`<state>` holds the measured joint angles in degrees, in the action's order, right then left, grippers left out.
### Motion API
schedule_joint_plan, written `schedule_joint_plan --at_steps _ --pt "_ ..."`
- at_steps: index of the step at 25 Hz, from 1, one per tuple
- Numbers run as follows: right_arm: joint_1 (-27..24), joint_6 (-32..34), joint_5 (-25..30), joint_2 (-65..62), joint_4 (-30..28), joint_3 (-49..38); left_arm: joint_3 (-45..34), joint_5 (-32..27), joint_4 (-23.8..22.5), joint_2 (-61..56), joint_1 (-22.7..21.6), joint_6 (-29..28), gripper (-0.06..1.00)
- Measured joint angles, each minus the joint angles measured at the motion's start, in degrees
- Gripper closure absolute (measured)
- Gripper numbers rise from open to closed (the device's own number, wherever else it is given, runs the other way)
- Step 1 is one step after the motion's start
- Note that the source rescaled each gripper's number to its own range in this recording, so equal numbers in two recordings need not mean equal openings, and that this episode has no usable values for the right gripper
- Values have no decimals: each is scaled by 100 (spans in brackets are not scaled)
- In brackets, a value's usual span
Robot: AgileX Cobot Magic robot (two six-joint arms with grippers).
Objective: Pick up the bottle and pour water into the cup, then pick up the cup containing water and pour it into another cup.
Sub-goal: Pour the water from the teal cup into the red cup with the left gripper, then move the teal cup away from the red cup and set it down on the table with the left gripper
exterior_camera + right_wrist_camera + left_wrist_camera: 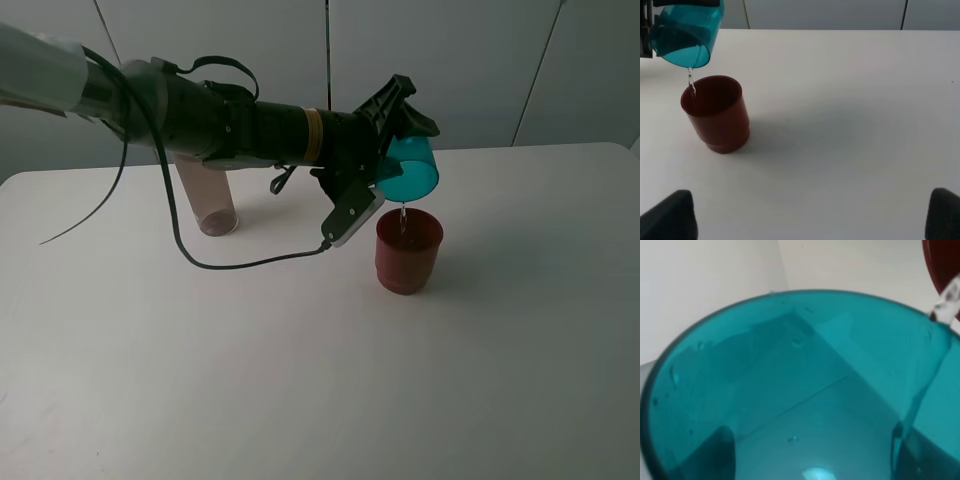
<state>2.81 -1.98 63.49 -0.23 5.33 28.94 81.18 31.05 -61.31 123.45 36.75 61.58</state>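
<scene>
Nearest the high cam is bare white table [300,400]; mid-table stands the red-brown cup [408,251], upright, w/ a thin stream of water [402,215] dropping into it from the teal cup [411,170] tipped on its side just above. The left gripper [400,135] is clamped on the teal cup, its arm reaching in from the left w/ a black cable [240,265] sagging in the air; farther back-left the bottle [207,198] stands upright behind the arm, well apart from both cups. Right gripper [810,215]: only two dark fingertips [670,215] show at the wrist cam's edges, spread wide apart, holding nothing, w/ the cups across the table from them.
</scene>
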Motion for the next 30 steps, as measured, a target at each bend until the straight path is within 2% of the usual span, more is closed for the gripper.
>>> schedule_joint_plan --at_steps 12,16,18,22,23,26,30 --pt "0 0 0 0 0 0 0 -21 -38 0 107 -116 87" --pt "0 0 0 0 0 0 0 -45 106 0 107 -587 87" --pt "0 0 0 0 0 0 0 -45 467 0 107 -1498 87" --pt "0 0 0 0 0 0 0 -57 1862 0 107 -3511 87" --pt "0 0 0 0 0 0 0 -71 2095 0 79 -3928 87" --pt "0 0 0 0 0 0 0 -128 2366 -4 -64 -5400 87" --pt "0 0 0 0 0 0 -98 -151 2535 -14 -359 -6620 87"
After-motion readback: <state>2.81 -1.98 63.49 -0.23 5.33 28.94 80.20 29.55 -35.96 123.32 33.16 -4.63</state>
